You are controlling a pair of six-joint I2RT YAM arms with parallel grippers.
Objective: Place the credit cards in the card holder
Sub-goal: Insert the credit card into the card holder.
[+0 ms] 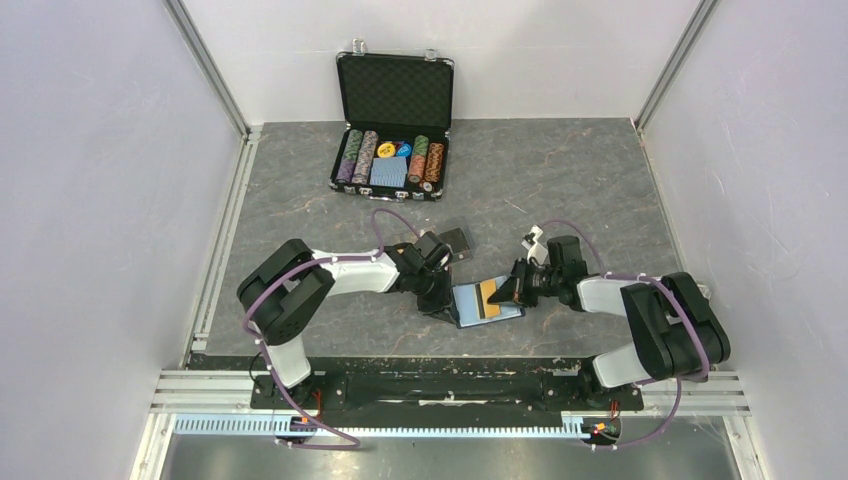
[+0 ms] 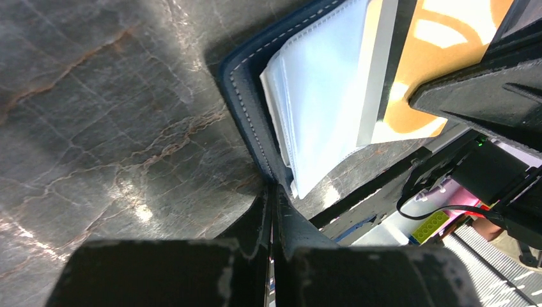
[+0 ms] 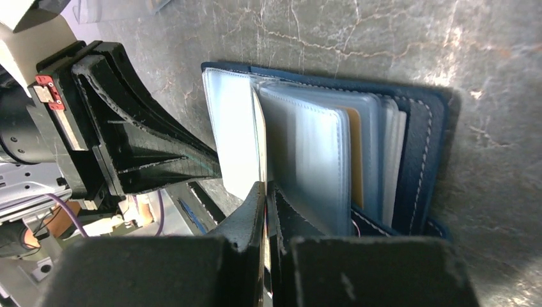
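The left gripper (image 2: 275,195) is pressing its jaws fully together on the navy edge of the card holder (image 1: 468,306). The right gripper (image 3: 265,190) is also closed, pinching one clear pocket leaf (image 3: 233,134) of the holder from the opposite side. The holder is lying open on the table (image 1: 590,190), near the middle of the near edge, between both grippers. A gold-orange credit card (image 1: 487,292) is sitting inside one pocket. A dark credit card (image 1: 458,240) is lying on the table just behind the left gripper, toward the far edge.
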